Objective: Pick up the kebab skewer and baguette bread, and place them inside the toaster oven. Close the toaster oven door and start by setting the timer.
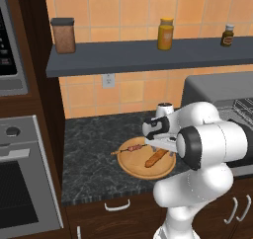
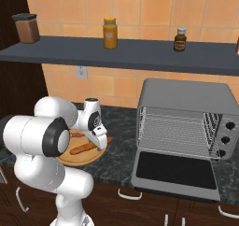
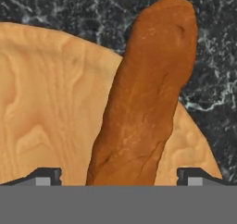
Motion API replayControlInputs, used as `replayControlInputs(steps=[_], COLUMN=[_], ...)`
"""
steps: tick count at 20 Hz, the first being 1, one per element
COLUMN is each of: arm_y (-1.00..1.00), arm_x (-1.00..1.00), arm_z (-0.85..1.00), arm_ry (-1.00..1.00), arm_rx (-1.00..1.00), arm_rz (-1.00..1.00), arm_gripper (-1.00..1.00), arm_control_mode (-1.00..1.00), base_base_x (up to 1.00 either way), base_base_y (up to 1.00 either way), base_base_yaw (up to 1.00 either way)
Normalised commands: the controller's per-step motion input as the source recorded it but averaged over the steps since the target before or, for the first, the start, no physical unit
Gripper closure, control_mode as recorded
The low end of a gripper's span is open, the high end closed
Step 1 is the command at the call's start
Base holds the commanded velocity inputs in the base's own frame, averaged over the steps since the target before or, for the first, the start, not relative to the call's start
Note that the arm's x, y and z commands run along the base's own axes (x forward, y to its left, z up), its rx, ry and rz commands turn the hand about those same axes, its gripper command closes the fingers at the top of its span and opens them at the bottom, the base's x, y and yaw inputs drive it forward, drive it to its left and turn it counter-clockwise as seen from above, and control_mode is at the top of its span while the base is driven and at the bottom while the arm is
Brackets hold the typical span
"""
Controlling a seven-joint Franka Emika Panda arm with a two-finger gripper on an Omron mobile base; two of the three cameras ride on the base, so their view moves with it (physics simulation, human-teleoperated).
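In the left base view, the white arm is rising from the lower right of the frame and bending over a round wooden board (image 1: 136, 168) lying on the dark marbled stone counter (image 1: 91, 154) at centre. The slim orange-brown baguette bread (image 1: 156, 158) is lying on the board's right half, and the thin kebab skewer with reddish-brown meat chunks (image 1: 131, 148) is resting across the board's upper left, its tip reaching past the rim. The grey metal toaster oven (image 1: 217, 87) is sitting at the right edge.

In the right base view, the arm is filling the lower left, its hand pointing down over the board, where the baguette bread (image 2: 83, 148) is showing below the hand. The toaster oven (image 2: 186, 120) is standing at centre right with its wire rack exposed, and the dark glass toaster oven door (image 2: 175, 170) is lying folded down flat in front of it.

In the hand view, the two-finger gripper (image 3: 119, 176) is hanging close above the baguette bread (image 3: 148, 93), which is running from bottom centre toward the upper right, its far end passing over the board's rim above the counter. The dark fingertips (image 3: 46, 176) are standing wide apart, one on each side of the loaf, not touching it.
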Motion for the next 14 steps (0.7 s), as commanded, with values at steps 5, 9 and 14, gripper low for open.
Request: replayControlInputs(steps=[5,9,14], arm_y=[0.00,0.00,0.00], arm_x=[0.00,0.00,0.00], arm_z=[0.00,0.00,0.00], arm_ry=[0.00,0.00,0.00], arm_rx=[0.00,0.00,0.00], arm_rz=[0.00,0.00,0.00], arm_gripper=[1.00,1.00,1.00], arm_control_mode=[-1.00,-1.00,-1.00], base_base_x=[0.00,0.00,0.00], base_base_y=[0.00,0.00,0.00], base_base_yaw=[0.00,0.00,0.00])
